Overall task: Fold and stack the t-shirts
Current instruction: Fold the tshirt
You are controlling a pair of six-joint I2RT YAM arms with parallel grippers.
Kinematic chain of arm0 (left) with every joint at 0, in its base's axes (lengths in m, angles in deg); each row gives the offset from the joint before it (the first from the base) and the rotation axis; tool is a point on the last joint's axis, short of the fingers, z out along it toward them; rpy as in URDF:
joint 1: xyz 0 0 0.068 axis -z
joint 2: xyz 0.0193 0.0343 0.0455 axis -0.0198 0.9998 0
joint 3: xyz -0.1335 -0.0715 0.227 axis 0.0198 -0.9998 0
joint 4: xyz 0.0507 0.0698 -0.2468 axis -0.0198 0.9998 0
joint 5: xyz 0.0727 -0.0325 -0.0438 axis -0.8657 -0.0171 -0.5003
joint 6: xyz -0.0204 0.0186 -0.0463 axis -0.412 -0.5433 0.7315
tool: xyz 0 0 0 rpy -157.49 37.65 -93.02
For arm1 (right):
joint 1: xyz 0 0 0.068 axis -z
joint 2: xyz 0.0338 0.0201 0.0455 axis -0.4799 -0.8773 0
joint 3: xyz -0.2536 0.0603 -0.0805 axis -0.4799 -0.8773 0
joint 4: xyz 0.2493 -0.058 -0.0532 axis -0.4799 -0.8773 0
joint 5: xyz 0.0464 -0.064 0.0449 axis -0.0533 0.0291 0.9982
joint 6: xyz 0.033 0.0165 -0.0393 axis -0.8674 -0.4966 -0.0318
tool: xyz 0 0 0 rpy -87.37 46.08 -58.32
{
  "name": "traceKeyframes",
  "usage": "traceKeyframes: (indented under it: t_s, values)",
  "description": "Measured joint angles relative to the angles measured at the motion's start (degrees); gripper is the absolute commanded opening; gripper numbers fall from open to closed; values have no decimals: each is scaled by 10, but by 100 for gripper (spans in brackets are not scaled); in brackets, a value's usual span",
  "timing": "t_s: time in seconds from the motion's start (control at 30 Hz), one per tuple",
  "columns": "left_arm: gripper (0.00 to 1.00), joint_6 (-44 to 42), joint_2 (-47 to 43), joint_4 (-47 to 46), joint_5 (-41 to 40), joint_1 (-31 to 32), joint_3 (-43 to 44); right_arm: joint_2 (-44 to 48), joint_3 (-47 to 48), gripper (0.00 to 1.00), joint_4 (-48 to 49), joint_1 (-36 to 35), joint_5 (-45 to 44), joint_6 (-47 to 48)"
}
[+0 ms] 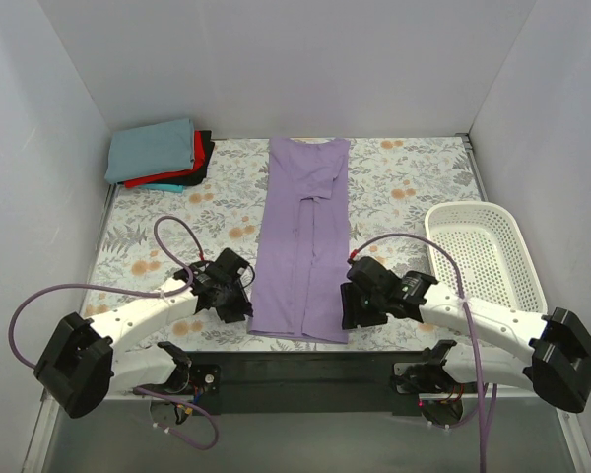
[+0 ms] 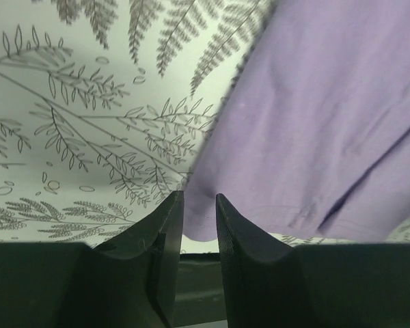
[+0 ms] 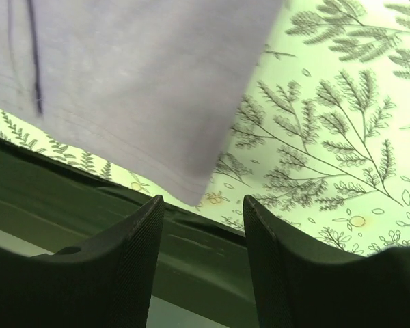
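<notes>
A lavender t-shirt (image 1: 305,246) lies flat on the flowered cloth, folded lengthwise into a long narrow strip with its collar at the far end. My left gripper (image 1: 240,304) sits at the strip's near left corner. In the left wrist view that gripper (image 2: 197,198) is narrowly open, and the lavender hem (image 2: 314,123) lies just past its tips with nothing between them. My right gripper (image 1: 354,307) sits at the near right corner. It (image 3: 201,201) is open and empty, with the shirt's corner (image 3: 137,89) just beyond it. A stack of folded t-shirts (image 1: 153,148), grey-blue on top, lies at the far left.
A white mesh basket (image 1: 473,205) stands empty at the right edge of the table. The flowered tablecloth (image 1: 414,187) covers the surface between white walls. A black strip (image 1: 305,370) runs along the near edge between the arm bases. Purple cables loop beside both arms.
</notes>
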Motion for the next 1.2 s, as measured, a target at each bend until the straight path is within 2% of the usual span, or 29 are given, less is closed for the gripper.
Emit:
traceKeyframes:
  t_s: [0.23,0.7,0.9,1.2]
  values:
    - [27,55,26,21,-32,54,-6,28,-55,57,8,66,57,-13]
    - [27,81,21,22,-46,66,-21,10,-99,56,66,78,128,-31]
    - [22,83,13,14,-44,71,-29,7,-107,54,94,79,148,-41]
    - [13,83,12,-9,-32,82,-37,-11,-107,45,115,79,156,-47]
